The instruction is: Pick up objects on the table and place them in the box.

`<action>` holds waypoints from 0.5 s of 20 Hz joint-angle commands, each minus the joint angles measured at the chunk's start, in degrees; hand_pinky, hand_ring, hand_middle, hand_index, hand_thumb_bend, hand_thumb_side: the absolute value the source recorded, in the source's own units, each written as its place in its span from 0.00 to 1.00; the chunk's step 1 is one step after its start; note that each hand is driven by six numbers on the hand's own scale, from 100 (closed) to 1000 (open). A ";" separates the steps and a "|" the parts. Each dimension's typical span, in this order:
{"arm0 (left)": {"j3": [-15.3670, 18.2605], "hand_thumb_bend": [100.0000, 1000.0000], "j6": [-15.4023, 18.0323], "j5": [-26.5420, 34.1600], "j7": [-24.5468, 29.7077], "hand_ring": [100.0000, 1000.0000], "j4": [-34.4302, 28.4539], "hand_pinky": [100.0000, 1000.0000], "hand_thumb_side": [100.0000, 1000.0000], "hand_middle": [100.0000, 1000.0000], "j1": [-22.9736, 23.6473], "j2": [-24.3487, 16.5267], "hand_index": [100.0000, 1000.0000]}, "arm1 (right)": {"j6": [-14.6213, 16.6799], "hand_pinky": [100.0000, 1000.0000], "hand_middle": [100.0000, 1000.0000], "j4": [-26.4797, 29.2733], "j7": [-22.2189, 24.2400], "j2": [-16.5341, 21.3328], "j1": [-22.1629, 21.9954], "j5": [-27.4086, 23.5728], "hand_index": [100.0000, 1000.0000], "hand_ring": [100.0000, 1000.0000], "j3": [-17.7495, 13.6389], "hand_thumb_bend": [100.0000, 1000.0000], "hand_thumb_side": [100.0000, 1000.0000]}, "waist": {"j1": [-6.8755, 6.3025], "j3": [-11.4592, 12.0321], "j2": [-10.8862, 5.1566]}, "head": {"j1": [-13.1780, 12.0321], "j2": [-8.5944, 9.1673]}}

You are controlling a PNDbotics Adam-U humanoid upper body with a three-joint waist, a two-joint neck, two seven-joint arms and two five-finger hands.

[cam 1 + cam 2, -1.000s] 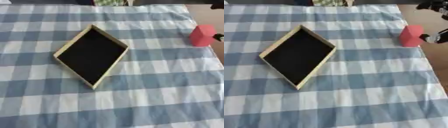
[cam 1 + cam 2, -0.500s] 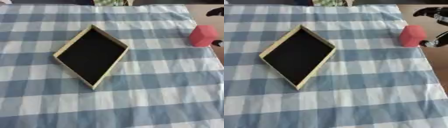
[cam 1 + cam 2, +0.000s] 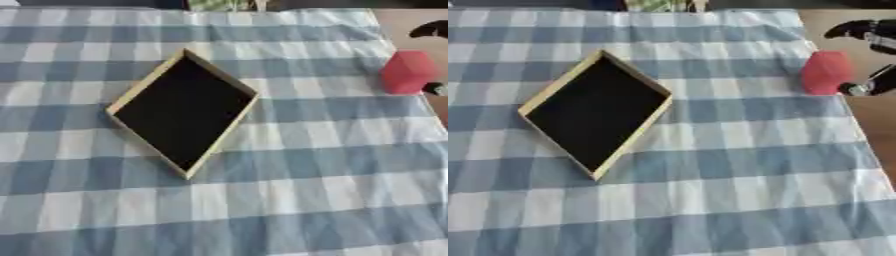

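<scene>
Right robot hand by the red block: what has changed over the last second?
The right robot hand has moved in from the table's right edge toward the red block; dark fingers now show just above and beside it, not yet curled round it. The block and the empty box stayed put on the checked cloth.

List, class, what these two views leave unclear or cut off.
- Right hand: cut by the right edge in both eye views; whether it touches the red object is unclear.
- Left hand: in neither view.
- Red object: blurred, its kind unclear.
- Box: dark inside, contents not discernible.
</scene>
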State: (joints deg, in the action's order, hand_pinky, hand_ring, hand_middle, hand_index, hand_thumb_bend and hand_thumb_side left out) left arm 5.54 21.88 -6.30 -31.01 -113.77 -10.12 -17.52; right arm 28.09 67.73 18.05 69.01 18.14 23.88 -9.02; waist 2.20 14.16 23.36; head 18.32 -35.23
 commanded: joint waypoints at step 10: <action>-0.32 0.00 -0.02 0.32 0.72 0.84 -0.82 0.80 0.78 0.77 -0.56 -0.37 0.62 | 0.58 1.00 0.94 -5.45 2.60 2.84 3.24 1.23 0.99 1.00 2.25 0.36 0.03 | 0.10 0.50 -0.44 | 0.88 0.69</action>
State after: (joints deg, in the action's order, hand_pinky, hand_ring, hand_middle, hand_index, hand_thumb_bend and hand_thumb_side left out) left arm 5.20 21.87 -6.15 -30.53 -113.77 -10.21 -17.45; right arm 28.63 62.76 20.37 69.04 20.76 24.62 -6.48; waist 2.22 14.63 23.97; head 19.01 -35.16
